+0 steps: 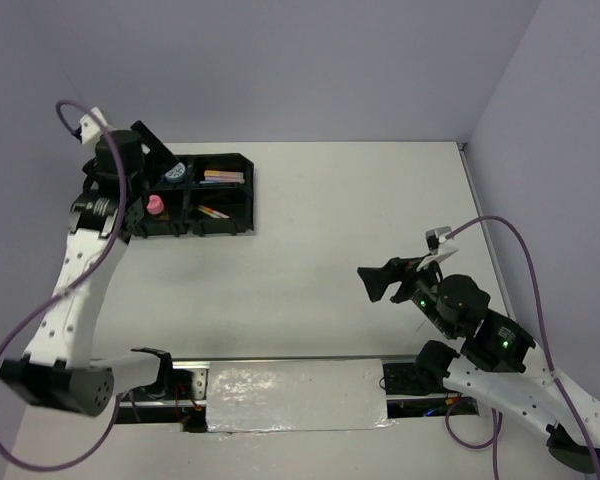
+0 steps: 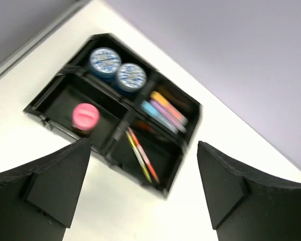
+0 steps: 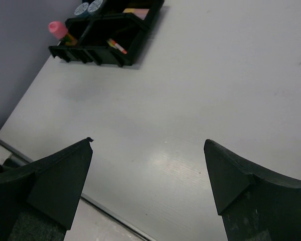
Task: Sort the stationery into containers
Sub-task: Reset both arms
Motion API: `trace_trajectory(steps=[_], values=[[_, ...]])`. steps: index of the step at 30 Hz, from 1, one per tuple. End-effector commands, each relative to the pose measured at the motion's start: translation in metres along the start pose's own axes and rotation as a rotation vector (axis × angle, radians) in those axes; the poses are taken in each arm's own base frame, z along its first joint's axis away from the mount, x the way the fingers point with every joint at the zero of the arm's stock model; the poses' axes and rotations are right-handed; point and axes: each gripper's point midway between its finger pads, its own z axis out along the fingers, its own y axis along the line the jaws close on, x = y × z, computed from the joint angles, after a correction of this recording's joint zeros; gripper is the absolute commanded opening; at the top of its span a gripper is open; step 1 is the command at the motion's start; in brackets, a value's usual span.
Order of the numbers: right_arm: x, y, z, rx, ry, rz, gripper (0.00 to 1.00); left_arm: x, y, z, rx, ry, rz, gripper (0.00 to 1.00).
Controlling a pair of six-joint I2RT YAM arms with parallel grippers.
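The black four-compartment tray (image 1: pixel 248 196) stands at the far left of the table. In the left wrist view the tray (image 2: pixel 42 103) holds two blue tubs (image 2: pixel 105 61) (image 2: pixel 131 76) in one compartment, a pink-capped bottle (image 2: pixel 85 116) in another, thick markers (image 2: pixel 164 110) in a third and thin pens (image 2: pixel 140 153) in the fourth. My left gripper (image 2: pixel 143 144) is open and empty, raised above the tray's left end (image 1: pixel 160 158). My right gripper (image 1: pixel 378 281) is open and empty over bare table at the right (image 3: pixel 148 143), far from the tray (image 3: pixel 90 53).
The white table's near edge has a metal strip (image 1: pixel 290 360) between the arm bases. Purple walls close the back and right sides. A purple cable (image 1: pixel 520 250) loops over the right arm, and another over the left arm (image 1: pixel 65 115).
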Motion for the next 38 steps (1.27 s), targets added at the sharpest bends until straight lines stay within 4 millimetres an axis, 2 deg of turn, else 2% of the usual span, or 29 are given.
trace_trajectory(steps=[1, 2, 3, 4, 7, 8, 9, 10, 11, 13, 15, 17, 21, 25, 28, 38], values=[[-0.045, -0.009, -0.015, 0.085, -0.104, -0.029, 1.00, 0.018, 0.015, -0.057, 0.116, 0.100, 0.141, 0.99], [-0.053, -0.012, -0.019, 0.105, -0.117, -0.040, 1.00, 0.021, 0.019, -0.066, 0.143, 0.113, 0.159, 0.99], [-0.073, -0.011, -0.029, 0.116, -0.154, -0.033, 1.00, 0.023, 0.027, -0.074, 0.155, 0.109, 0.206, 0.99], [-0.077, -0.013, -0.032, 0.135, -0.147, -0.052, 1.00, 0.026, 0.039, -0.086, 0.172, 0.095, 0.229, 0.99], [-0.109, -0.015, -0.049, 0.180, -0.172, -0.095, 1.00, 0.034, 0.063, -0.103, 0.195, 0.064, 0.315, 0.99], [-0.129, -0.014, -0.060, 0.191, -0.207, -0.090, 1.00, 0.038, 0.070, -0.106, 0.189, 0.068, 0.334, 0.99], [-0.128, -0.017, -0.060, 0.224, -0.169, -0.122, 1.00, 0.035, 0.078, -0.116, 0.182, 0.039, 0.316, 0.99], [-0.133, -0.019, -0.064, 0.243, -0.166, -0.137, 1.00, 0.046, 0.085, -0.117, 0.180, 0.050, 0.315, 0.99], [-0.147, -0.021, -0.073, 0.264, -0.190, -0.134, 1.00, 0.048, 0.087, -0.121, 0.194, 0.048, 0.301, 0.99], [-0.148, -0.027, -0.079, 0.296, -0.170, -0.153, 1.00, 0.054, 0.098, -0.136, 0.217, 0.051, 0.276, 0.99], [-0.151, -0.024, -0.088, 0.256, -0.179, -0.145, 1.00, 0.055, 0.103, -0.153, 0.266, 0.031, 0.248, 0.99], [-0.149, -0.026, -0.094, 0.246, -0.177, -0.130, 1.00, 0.060, 0.106, -0.160, 0.302, 0.026, 0.232, 0.99], [-0.133, -0.037, -0.111, 0.234, -0.157, -0.105, 1.00, 0.064, 0.111, -0.184, 0.385, 0.019, 0.201, 0.99], [-0.120, -0.043, -0.122, 0.197, -0.166, -0.086, 1.00, 0.071, 0.116, -0.188, 0.403, 0.017, 0.196, 0.99], [-0.115, -0.052, -0.130, 0.204, -0.183, -0.077, 1.00, 0.070, 0.112, -0.193, 0.445, -0.003, 0.193, 0.99], [-0.113, -0.051, -0.130, 0.197, -0.169, -0.073, 1.00, 0.066, 0.113, -0.198, 0.467, -0.048, 0.150, 0.99]])
